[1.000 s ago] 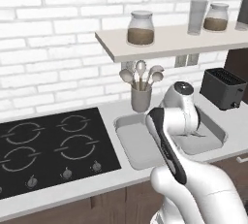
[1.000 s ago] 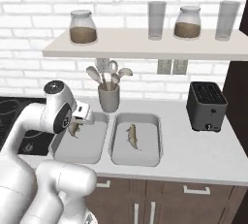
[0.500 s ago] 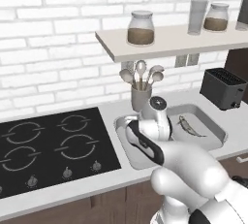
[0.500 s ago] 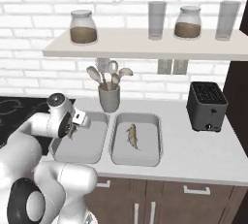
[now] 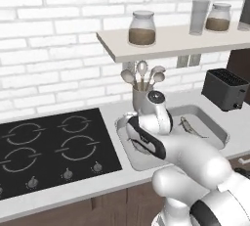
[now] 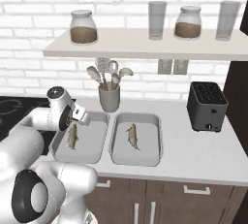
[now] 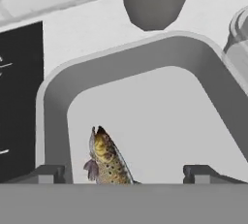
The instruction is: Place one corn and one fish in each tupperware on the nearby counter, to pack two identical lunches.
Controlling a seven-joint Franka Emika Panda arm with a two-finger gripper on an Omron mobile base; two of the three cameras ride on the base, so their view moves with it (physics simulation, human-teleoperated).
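End effector (image 7: 123, 172) spread wide, empty, over left tupperware (image 6: 99, 121); fish (image 7: 109, 160) lies loose just below, inside tray. Fish step done here; next calls for lifting clear, fetching corn

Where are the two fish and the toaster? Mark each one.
Fish in the left tupperware (image 6: 73, 136), right base view, mid-body.
Fish in the right tupperware (image 6: 132, 136), right base view, mid-body.
Toaster (image 6: 207, 106), right base view, front face.
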